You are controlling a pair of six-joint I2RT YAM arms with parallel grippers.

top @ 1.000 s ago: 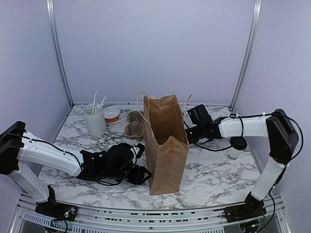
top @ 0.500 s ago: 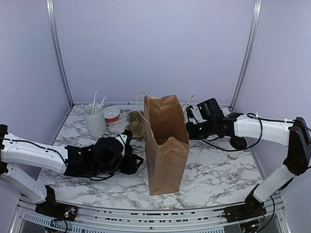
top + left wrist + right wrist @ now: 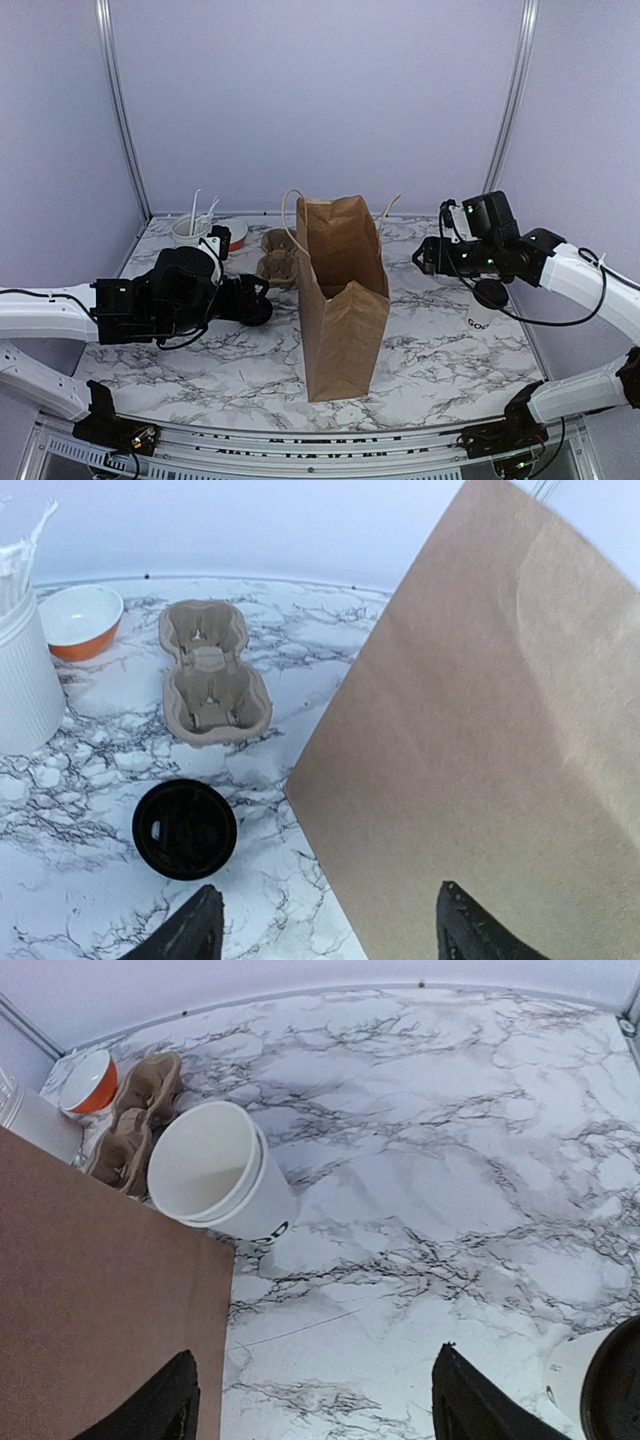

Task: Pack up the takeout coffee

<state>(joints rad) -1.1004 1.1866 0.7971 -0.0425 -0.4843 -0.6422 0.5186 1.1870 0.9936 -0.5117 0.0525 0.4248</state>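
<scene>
The takeout coffee [image 3: 481, 310], a small white paper cup with black lettering and a black dome lid, stands upright on the right side of the marble table [image 3: 430, 370], well right of the paper bag [image 3: 340, 300]. The right gripper [image 3: 315, 1405] hangs near it, fingers spread and empty. The left gripper [image 3: 328, 932] is likewise spread and empty.

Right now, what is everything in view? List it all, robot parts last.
paper bag: one, brown, upright mid-table
takeout coffee: one, white, black lid, right side
lidless cups: nested stack, white, beside the bag
cup carrier: one, tan, back, left of bag
loose lid: one, black, near the carrier
bowl: one, orange and white, back left
utensil holder: one, white, back left
table: one, marbled white
left gripper: one, black, open, left of bag
right gripper: one, black, open, right of bag
</scene>
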